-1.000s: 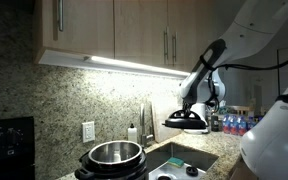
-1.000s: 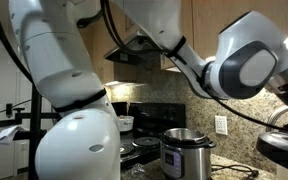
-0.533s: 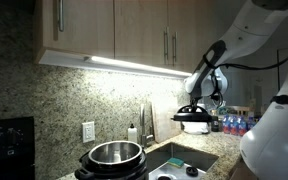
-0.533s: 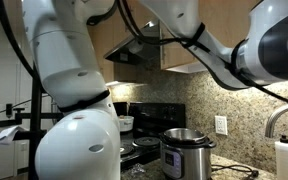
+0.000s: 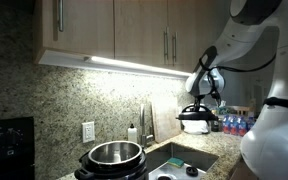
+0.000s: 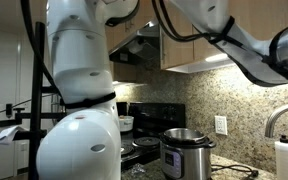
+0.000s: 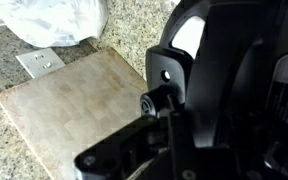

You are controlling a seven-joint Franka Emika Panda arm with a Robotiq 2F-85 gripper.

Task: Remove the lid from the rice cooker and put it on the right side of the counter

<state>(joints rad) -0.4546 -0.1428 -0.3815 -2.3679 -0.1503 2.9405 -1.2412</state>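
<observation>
Black lid (image 5: 196, 112) aloft — cooker (image 5: 112, 158) open.

Wooden cabinets (image 5: 114, 30) with metal handles fill the top of the frame, a bright light strip (image 5: 134, 66) beneath them washing the speckled granite wall (image 5: 54, 100). A white outlet (image 5: 88, 130) sits lower centre, a black stove (image 5: 9, 145) at lower left. At the right edge stand what look like water bottles (image 5: 234, 124).

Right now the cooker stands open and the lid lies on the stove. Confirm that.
Wrong on one count: the lid lies nowhere; the claw holds it in the air, as an exterior view shows. The cooker does stand open.
</observation>
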